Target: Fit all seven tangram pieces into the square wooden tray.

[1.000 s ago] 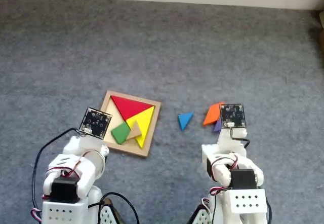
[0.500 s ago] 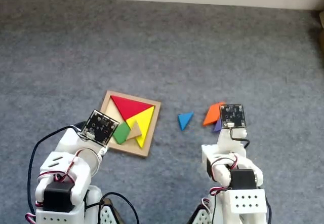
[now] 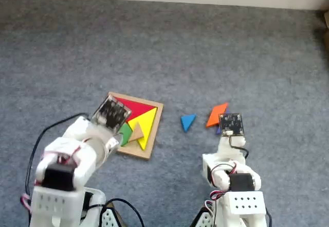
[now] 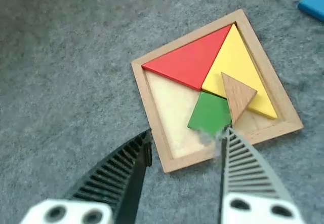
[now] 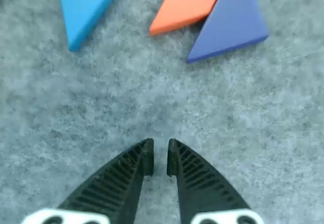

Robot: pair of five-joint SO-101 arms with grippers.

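Note:
The square wooden tray (image 3: 134, 154) lies front left and holds a red triangle (image 3: 134, 109), a yellow triangle (image 3: 146, 123), a green square (image 3: 125, 133) and a small bare-wood triangle (image 3: 136, 131). In the left wrist view my left gripper (image 4: 186, 133) hangs open over the tray's near rim, with the green square (image 4: 210, 113) and wood triangle (image 4: 238, 95) just beyond it and bare tray floor (image 4: 169, 115) beside them. A blue triangle (image 5: 86, 8), an orange parallelogram (image 5: 187, 3) and a purple triangle (image 5: 230, 24) lie on the carpet ahead of my right gripper (image 5: 158, 148), which is slightly open and empty.
Grey carpet covers the whole table. The blue triangle (image 3: 188, 121) lies alone between the tray and the orange parallelogram (image 3: 217, 114). The right arm's wrist board (image 3: 231, 124) covers most of the purple piece from above.
The left arm has swung forward and to the right, so its wrist now sits over the tray's near left corner. The right arm has drawn back slightly from the orange piece.

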